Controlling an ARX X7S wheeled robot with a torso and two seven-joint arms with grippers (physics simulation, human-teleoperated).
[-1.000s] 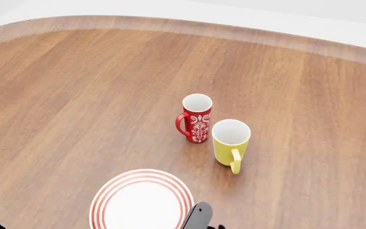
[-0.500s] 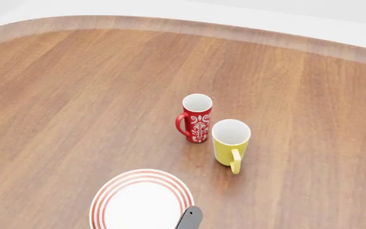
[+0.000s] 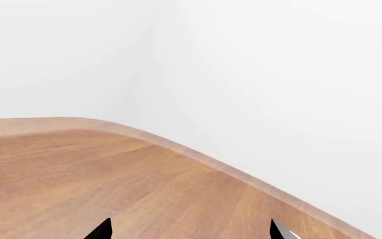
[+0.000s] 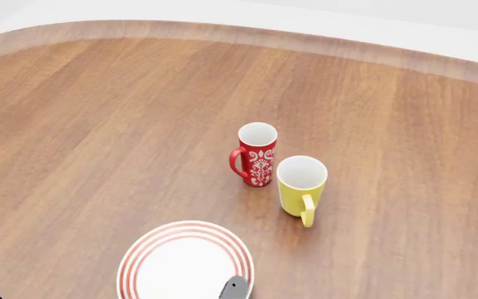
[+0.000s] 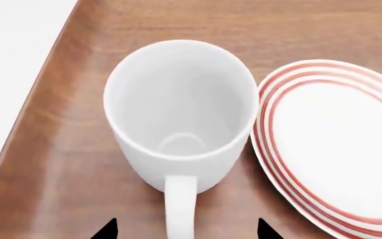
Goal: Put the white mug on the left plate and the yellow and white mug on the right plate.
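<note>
The right tool (image 5: 185,230) is open, its tips either side of the white mug's (image 5: 181,117) handle at the right wrist view's lower edge. The mug stands upright on the bench (image 5: 78,164), just beside a red-ringed plate (image 5: 337,149). I see only one plate in this view. In the head view, a plate (image 4: 185,261) sits at lower centre. The yellow and white mug (image 4: 300,185) stands mid-frame, with a red mug (image 4: 256,154) just beyond. The left tool (image 3: 187,230) is open over bare bench.

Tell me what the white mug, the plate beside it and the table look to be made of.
White mug: glazed ceramic by the look, smooth and glossy with soft reflections inside. Plate: likely the same glazed ceramic, white with red rim rings. Table: wood or wood veneer, visible grain, satin sheen. It is a render, so these are appearances only.
</note>
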